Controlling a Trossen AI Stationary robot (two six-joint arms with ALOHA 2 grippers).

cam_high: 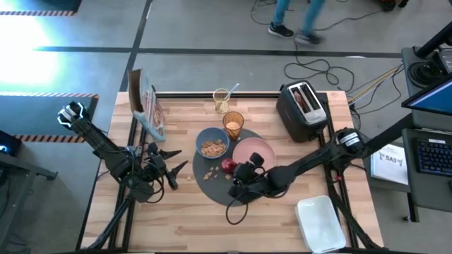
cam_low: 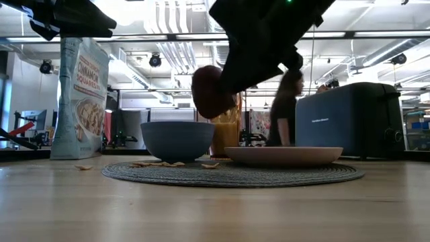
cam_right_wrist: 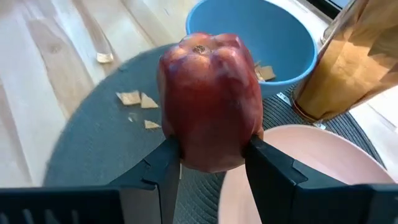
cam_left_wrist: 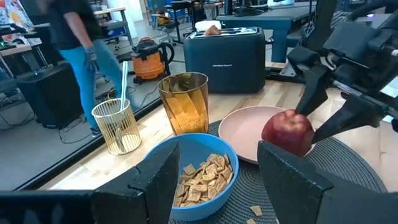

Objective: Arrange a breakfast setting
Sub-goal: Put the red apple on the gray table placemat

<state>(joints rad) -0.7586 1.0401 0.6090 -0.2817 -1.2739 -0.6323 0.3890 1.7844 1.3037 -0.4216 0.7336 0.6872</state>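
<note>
A red apple [cam_right_wrist: 211, 99] hangs above the round dark-grey mat [cam_high: 220, 189], beside the pink plate [cam_high: 256, 149], with my right gripper [cam_right_wrist: 214, 171] shut on it. On the mat stand a blue bowl [cam_high: 212, 144] holding cereal and the plate; the amber tumbler [cam_high: 233, 125] stands at the mat's far edge. A spoon [cam_high: 231, 89] stands in a wire cup behind the tumbler. A toast slice [cam_left_wrist: 211, 28] sticks out of the black toaster [cam_high: 304, 107]. My left gripper [cam_high: 176, 161] hovers open left of the mat, holding nothing. My right gripper pinches the apple's two opposite sides [cam_right_wrist: 177, 140] between its two fingers. The fingers [cam_left_wrist: 311, 93] come slanting down from the table's right side. The apple is lifted clear of the mat, with one dimpled end [cam_right_wrist: 200, 48] pointing away from the gripper.
A cereal box [cam_high: 145, 106] stands at the far left of the table. Loose cereal pieces [cam_high: 210, 171] lie on the mat. A white tray [cam_high: 321, 222] lies at the near right corner. A person [cam_high: 296, 17] walks beyond the far edge.
</note>
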